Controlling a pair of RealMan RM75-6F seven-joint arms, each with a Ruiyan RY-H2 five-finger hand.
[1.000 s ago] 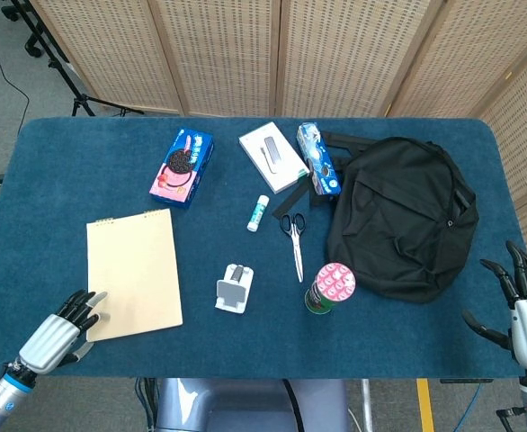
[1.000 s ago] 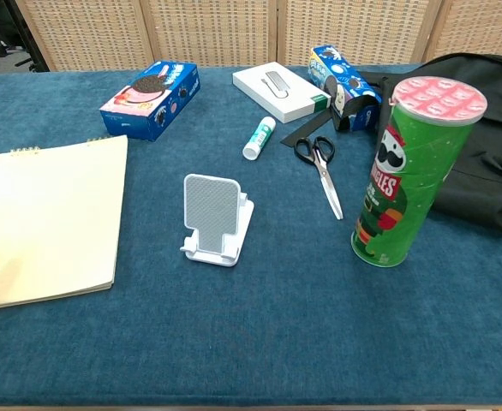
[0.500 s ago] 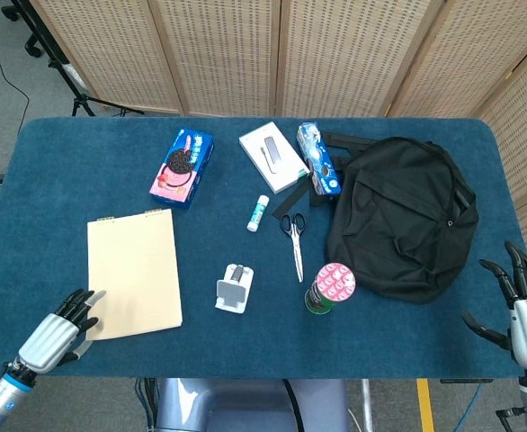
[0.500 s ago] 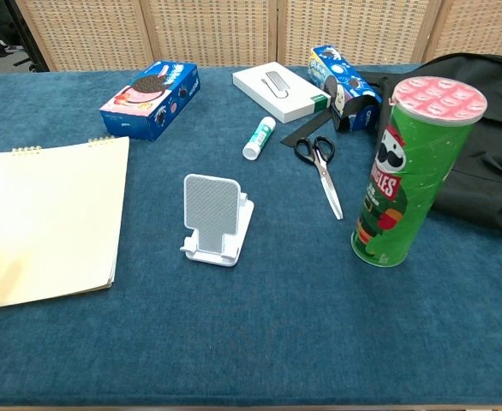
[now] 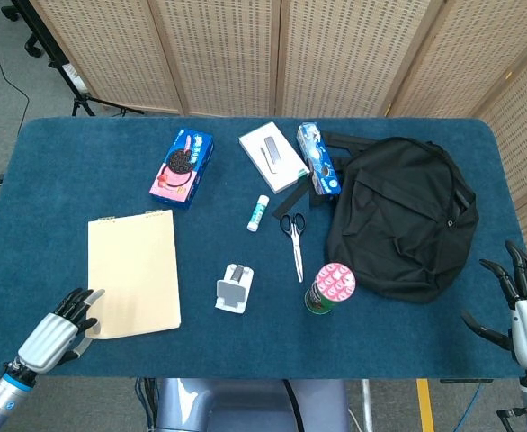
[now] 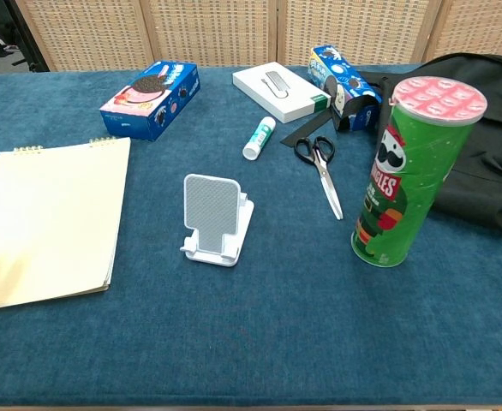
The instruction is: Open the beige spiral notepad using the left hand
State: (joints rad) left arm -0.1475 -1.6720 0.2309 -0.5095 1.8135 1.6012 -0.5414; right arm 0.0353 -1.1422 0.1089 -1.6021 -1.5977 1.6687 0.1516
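Notepad (image 5: 133, 274) has hardly moved since a second ago, and the left hand (image 5: 58, 328) has shifted only slightly, still overlapping the pad. Left hand sits at the near-left table corner, fingertips (image 5: 85, 301) at the pad's near-left corner, fingers slightly curled and apart, gripping nothing. Beige spiral notepad lies flat and closed, spiral edge at 12 o'clock. Right hand (image 5: 526, 310) at the far-right table edge, fingers spread, empty. At 3 o'clock of the pad stands a white phone stand (image 6: 214, 218); further at 3 o'clock a green chip can (image 6: 408, 167) upright. Scissors (image 6: 322, 167) and glue stick (image 6: 258, 138) lie at 12 o'clock of those. Black backpack (image 5: 403, 216) at 3 o'clock.
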